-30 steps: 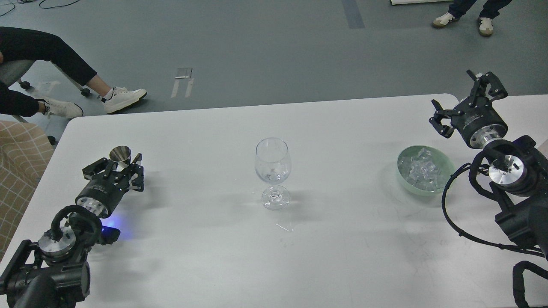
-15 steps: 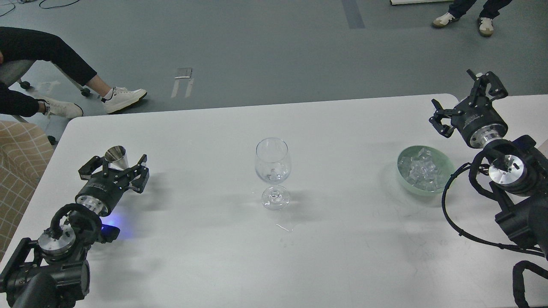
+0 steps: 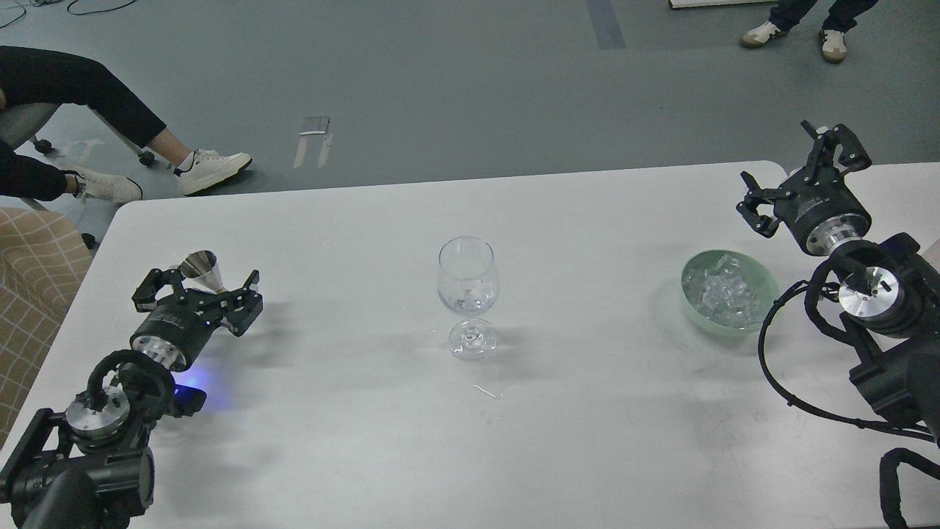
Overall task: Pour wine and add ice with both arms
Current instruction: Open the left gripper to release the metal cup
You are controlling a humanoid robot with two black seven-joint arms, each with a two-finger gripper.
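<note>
My left pincer (image 3: 197,283) sits low on the white tabletop (image 3: 352,411), fingers spread wide apart, with the small silver metal cone-shaped measuring cup (image 3: 203,269) standing right between them, not clamped. From here I can't say if either finger touches it. My right pincer (image 3: 797,165) hangs over the far right edge, fingers apart and empty, just behind the pale green glass bowl (image 3: 764,283).

The ice (image 3: 723,297), a heap of small clear irregular cubes, lies in that bowl. The clear stemmed wine glass (image 3: 468,294) stands upright in the middle of the tabletop, well apart from both arms. There's something pale and glassy at the bottom of its bowl, ice perhaps, but I can't be sure. A few wet streaks glint on the tabletop just in front of its foot.

My read: we're on the pouring side, at the cup. Whether the cup holds any liquid, I can't see. If the pour is next, I need to close squarely on that slick tapered cone, low enough that it doesn't squirt out, then carry it level to the glass rim.
</note>
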